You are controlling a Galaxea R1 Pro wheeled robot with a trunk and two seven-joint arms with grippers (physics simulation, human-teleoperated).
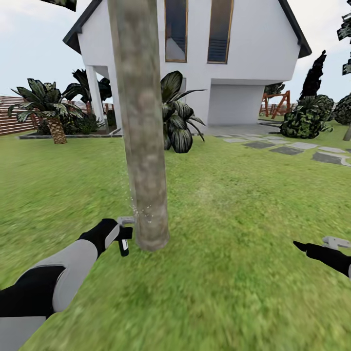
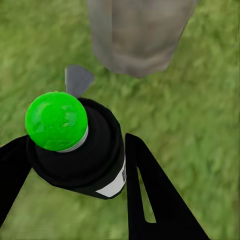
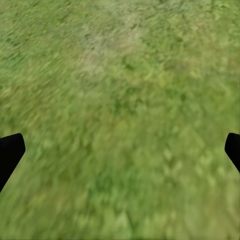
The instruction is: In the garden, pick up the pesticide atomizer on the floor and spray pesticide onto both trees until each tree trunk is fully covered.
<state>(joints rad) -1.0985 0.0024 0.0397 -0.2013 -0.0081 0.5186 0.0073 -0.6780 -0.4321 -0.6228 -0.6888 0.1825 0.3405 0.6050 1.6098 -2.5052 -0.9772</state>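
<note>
Lawn (image 1: 234, 204), white house (image 1: 234, 58) far | trunk (image 1: 141, 122) near-centre, its crown cut off | your left pincer (image 2: 75, 165) pinching atomizer (image 2: 75, 145) just beside trunk base | right pincer (image 3: 120, 150) spread over grass.

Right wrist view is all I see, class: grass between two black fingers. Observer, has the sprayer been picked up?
Observer: Yes. The left gripper has its fingers shut on the sprayer, green cap facing its camera.
Operator: Where is the tree?
Observer: The tree trunk stands right beside the sprayer, ahead on the left.
Operator: Any spray showing?
Observer: White droplets speckle the air at the trunk's lower part, by the nozzle.
</note>
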